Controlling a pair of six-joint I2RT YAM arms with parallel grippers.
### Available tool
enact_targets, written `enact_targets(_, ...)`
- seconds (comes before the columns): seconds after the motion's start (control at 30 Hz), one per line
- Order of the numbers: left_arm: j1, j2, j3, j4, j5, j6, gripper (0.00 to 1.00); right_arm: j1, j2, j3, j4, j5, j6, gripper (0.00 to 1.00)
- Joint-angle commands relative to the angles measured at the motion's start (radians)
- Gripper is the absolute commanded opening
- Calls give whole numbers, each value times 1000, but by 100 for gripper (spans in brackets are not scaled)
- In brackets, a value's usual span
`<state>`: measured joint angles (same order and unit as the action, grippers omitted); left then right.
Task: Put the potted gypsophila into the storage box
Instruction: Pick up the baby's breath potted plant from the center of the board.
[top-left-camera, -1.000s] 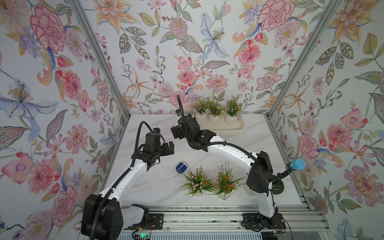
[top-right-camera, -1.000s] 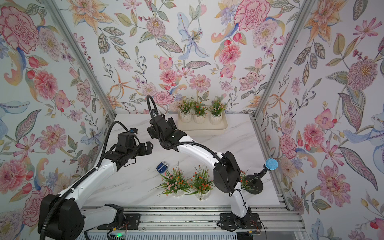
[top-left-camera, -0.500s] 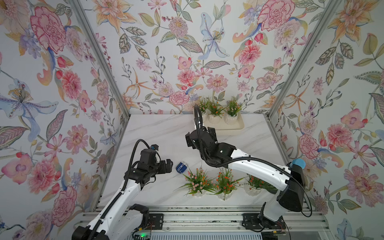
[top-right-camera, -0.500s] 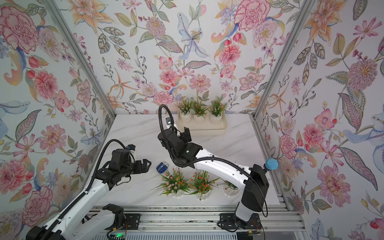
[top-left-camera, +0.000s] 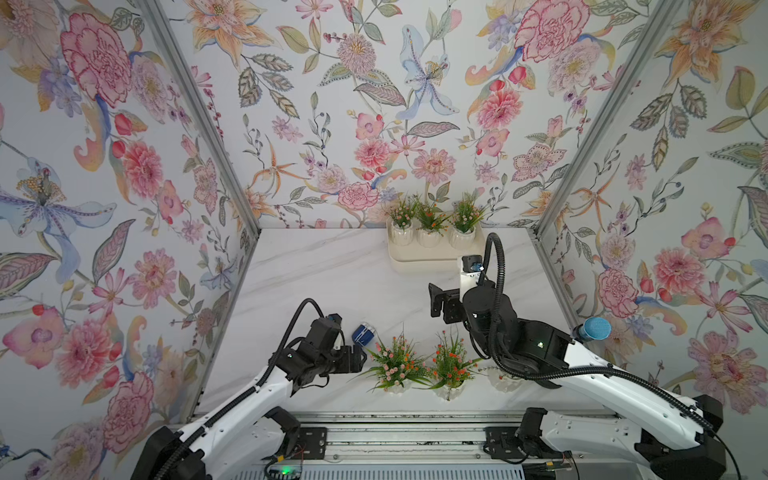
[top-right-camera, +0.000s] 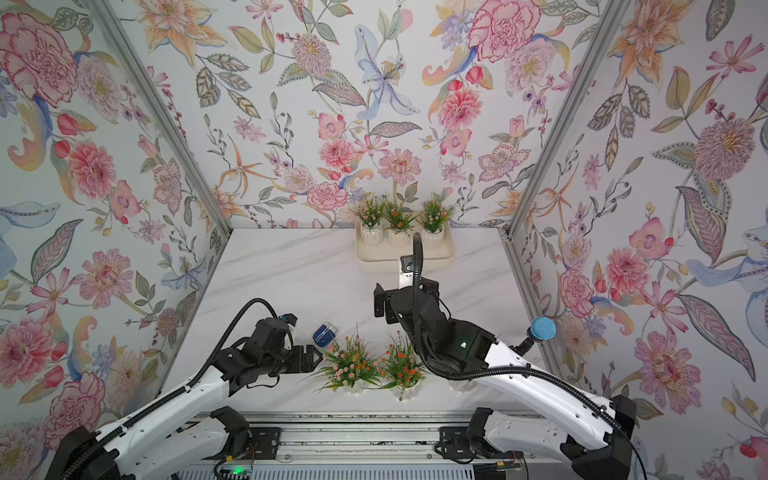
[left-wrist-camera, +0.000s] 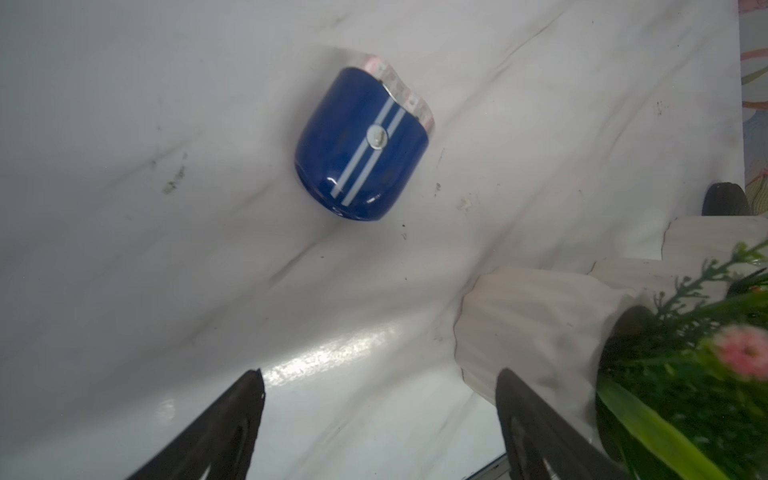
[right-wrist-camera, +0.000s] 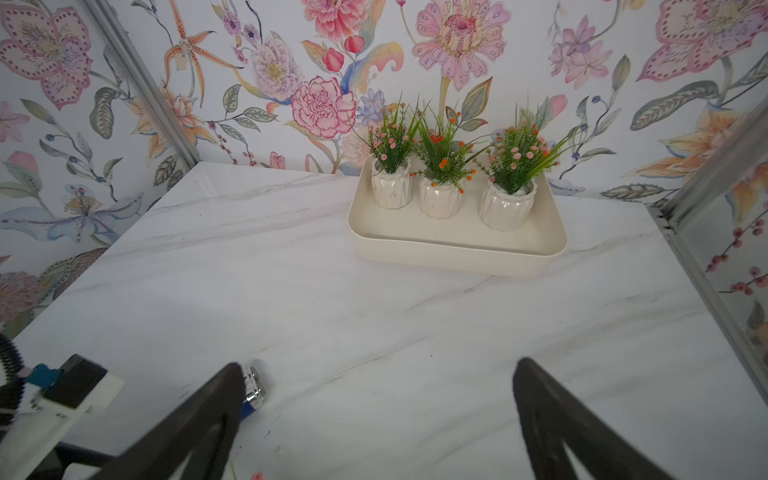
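Note:
Three potted gypsophila (top-left-camera: 428, 232) (right-wrist-camera: 440, 195) stand in a row at the back of the cream storage box (top-left-camera: 432, 262) (top-right-camera: 374, 262) (right-wrist-camera: 457, 249). Near the front edge stand a pink-flowered pot (top-left-camera: 392, 365) (top-right-camera: 347, 368) and an orange-flowered one (top-left-camera: 451, 368) (top-right-camera: 403, 368). A third pot (top-left-camera: 503, 380) is mostly hidden under the right arm. My left gripper (top-left-camera: 358, 358) (top-right-camera: 314, 357) (left-wrist-camera: 380, 399) is open and empty, low beside the pink-flowered pot (left-wrist-camera: 532, 332), with one finger next to its wall. My right gripper (top-left-camera: 441, 302) (top-right-camera: 384, 303) (right-wrist-camera: 380, 374) hangs open and empty over the table's middle, facing the box.
A small dark-blue gadget with white stripes (top-left-camera: 364, 332) (top-right-camera: 325, 332) (left-wrist-camera: 361, 145) lies on the marble just beyond the left gripper. A blue-capped knob (top-left-camera: 597, 328) sticks out at the right wall. Floral walls enclose the table on three sides.
The left arm has drawn back toward the front and swung right to the pink-flowered pot. The right arm has pulled away from the box, toward the front right.

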<state>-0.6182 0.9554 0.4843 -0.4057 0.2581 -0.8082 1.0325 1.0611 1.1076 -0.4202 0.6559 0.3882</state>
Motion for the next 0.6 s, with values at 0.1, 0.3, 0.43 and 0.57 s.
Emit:
enact_targets(0.1, -114, 20, 11, 63, -88, -153, 90, 7, 7, -36, -141, -171, 78, 100)
enact_targets(0.3, -214, 88, 52, 61, -118, -169, 89, 11, 4, -84, -145, -195, 96, 100)
enact_targets(0.43, -285, 137, 105, 59, -149, -178, 89, 3, -17, -95, -145, -193, 81, 100)
enact_targets(0.57, -315, 141, 119, 15, -178, -203, 89, -14, -39, -112, -146, -192, 82, 100)
